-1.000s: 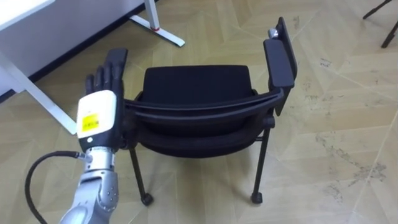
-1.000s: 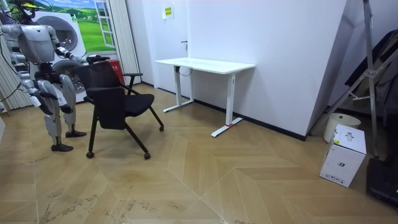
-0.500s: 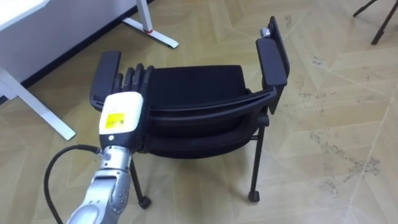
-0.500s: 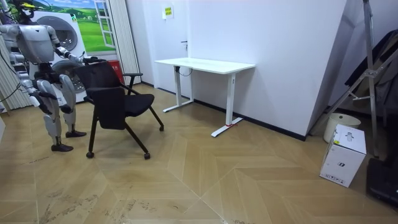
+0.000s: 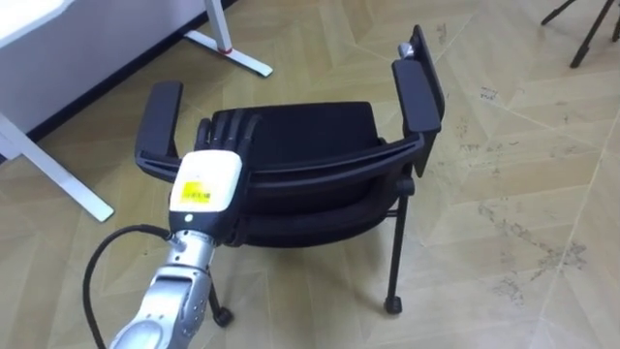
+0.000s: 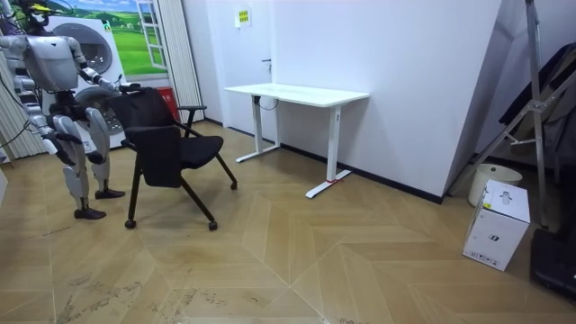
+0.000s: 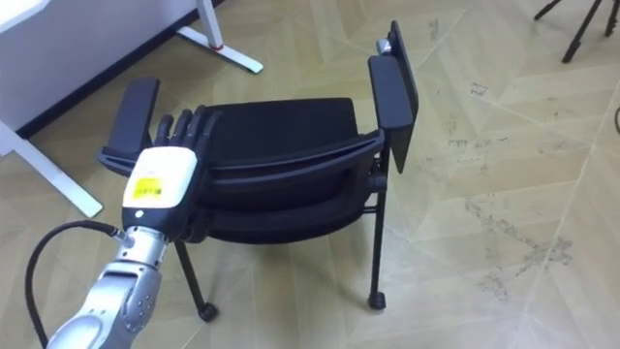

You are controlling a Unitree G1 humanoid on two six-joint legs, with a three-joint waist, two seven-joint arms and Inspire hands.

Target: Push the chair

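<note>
A black chair [image 5: 300,131] with two armrests stands before me, its seat facing away and its curved backrest [image 5: 329,167] nearest. My left hand [image 5: 208,179] lies over the backrest's top edge near its left end, just right of the left armrest [image 5: 160,116]. Its straight fingers [image 5: 232,128] reach over the edge towards the seat, so the hand is open. In the room view the robot stands behind the chair [image 6: 171,144] at the room view's left, one arm stretched to the backrest. My right hand [image 6: 93,135] hangs low at my side there.
A white desk [image 6: 297,93] stands against the wall beyond the chair; one of its legs and feet [image 5: 58,165] runs along the floor left of the chair. A second foot [image 5: 237,56] lies ahead. A box [image 6: 495,225] and folded stands [image 6: 531,117] are at the room view's right.
My left hand has moved right, from beside the left armrest onto the backrest's top edge. The eye view has shifted a little. In the room view the chair stays where it was.
</note>
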